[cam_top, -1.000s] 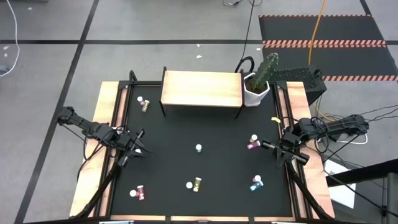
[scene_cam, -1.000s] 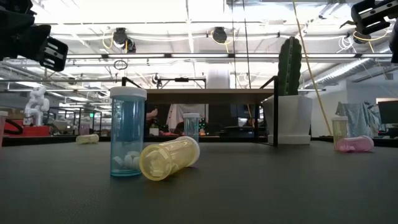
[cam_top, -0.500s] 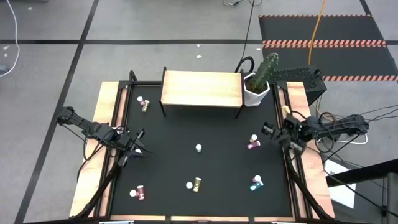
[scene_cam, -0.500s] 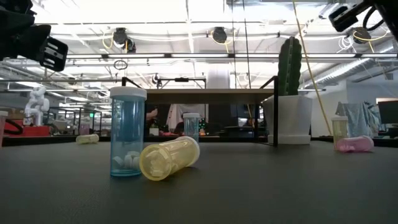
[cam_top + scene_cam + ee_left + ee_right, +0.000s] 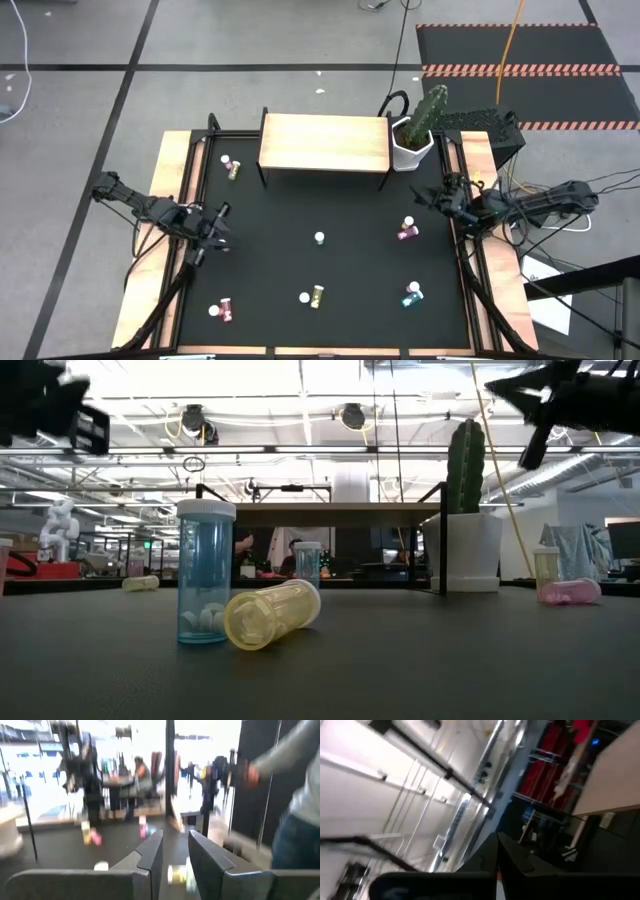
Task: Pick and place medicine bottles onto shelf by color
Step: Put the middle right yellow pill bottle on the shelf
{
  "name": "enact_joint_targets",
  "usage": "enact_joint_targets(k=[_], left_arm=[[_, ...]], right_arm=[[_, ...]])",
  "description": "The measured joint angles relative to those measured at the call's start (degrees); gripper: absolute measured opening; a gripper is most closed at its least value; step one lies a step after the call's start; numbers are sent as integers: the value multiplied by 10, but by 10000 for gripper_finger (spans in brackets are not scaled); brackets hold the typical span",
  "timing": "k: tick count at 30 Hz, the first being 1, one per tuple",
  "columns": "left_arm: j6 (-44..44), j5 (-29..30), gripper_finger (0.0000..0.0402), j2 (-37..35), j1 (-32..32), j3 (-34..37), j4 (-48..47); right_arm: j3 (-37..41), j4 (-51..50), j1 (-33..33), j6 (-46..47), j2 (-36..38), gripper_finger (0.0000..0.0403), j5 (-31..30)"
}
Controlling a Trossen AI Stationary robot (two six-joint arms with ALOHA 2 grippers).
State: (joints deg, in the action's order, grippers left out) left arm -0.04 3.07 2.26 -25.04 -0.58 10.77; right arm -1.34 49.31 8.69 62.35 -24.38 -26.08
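Small medicine bottles with white caps are scattered over the black mat: a yellow one (image 5: 232, 169) at the far left, a pink one (image 5: 407, 231) on the right, a yellow one (image 5: 316, 295) and a teal one (image 5: 411, 294) near the front, and a pink one (image 5: 224, 311) at the near left. The light-wood shelf (image 5: 325, 143) stands on black legs at the far edge. My left gripper (image 5: 223, 212) hovers over the mat's left side, fingers a little apart and empty (image 5: 175, 837). My right gripper (image 5: 418, 196) is raised, shut and empty, by the mat's right edge.
A white pot with a green cactus (image 5: 415, 135) stands just right of the shelf. In the low view a teal bottle (image 5: 205, 572) stands upright beside a lying yellow one (image 5: 272, 613). People show in the room beyond the table.
My right gripper has tipped up from pointing left into the table, its tip going toward the far edge and rising. My left gripper has tipped up a little. No bottle has moved.
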Motion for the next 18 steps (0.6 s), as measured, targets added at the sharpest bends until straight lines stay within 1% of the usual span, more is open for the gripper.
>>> enact_joint_targets(k=[3,6,8,10,15,18], left_arm=[[3,4,93,0,0,0,64],[34,68,93,0,1,0,142],[24,106,93,0,1,0,208],[-1,136,93,0,1,0,254],[-67,130,93,0,1,0,345],[-97,129,93,0,1,0,363]], right_arm=[[-1,15,0,3,-31,0,-7],[-15,23,0,5,-68,0,10],[-32,15,1,-4,-99,0,22],[-68,21,0,-26,-131,0,23],[-146,27,1,-113,-201,0,39],[-180,45,5,-151,-232,0,60]])
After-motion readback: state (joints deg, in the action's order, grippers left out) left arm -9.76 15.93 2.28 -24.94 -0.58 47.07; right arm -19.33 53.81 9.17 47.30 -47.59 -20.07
